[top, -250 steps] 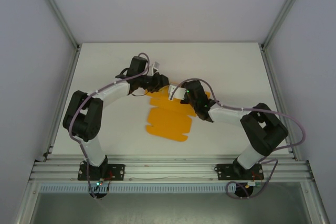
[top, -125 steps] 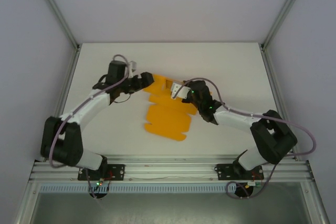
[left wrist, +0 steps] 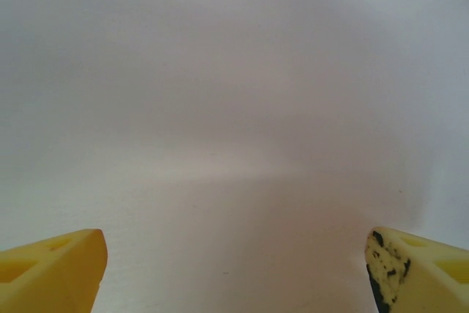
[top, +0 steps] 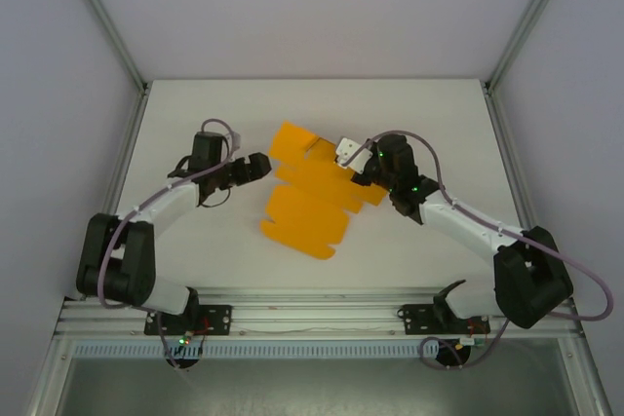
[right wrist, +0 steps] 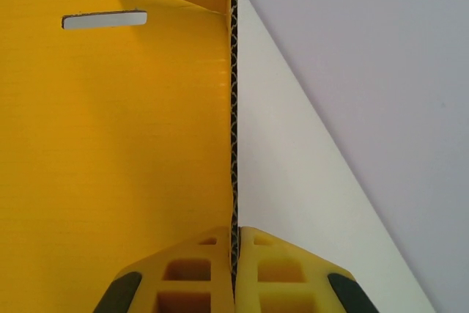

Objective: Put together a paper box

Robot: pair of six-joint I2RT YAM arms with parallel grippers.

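Top view first. Got the left pincer (top: 259,165) spread wide and gripping nothing, with the paper box (top: 304,204) lying as a mostly flat orange sheet on the surface (top: 439,114), just beyond its tips. Over on the other side of the sheet, seeing the right pincer (top: 343,157) clamped down on the card's far edge.

Left wrist view next. Just two yellow fingertips (left wrist: 55,273) parked way apart at the bottom corners, so left pincer (left wrist: 234,269) wide open, with only bare white surface (left wrist: 234,108) between and ahead of them. Some dark scuffing on the right-hand pad.

Right wrist view last. Right pincer (right wrist: 234,251) squeezed shut on the paper box (right wrist: 110,144), with the corrugated edge sandwiched between the two pads and running straight out ahead. Orange panel spreading left of the grip, with a small slot (right wrist: 104,20) cut near the far end. White surface (right wrist: 293,203) off to the right of the grip.
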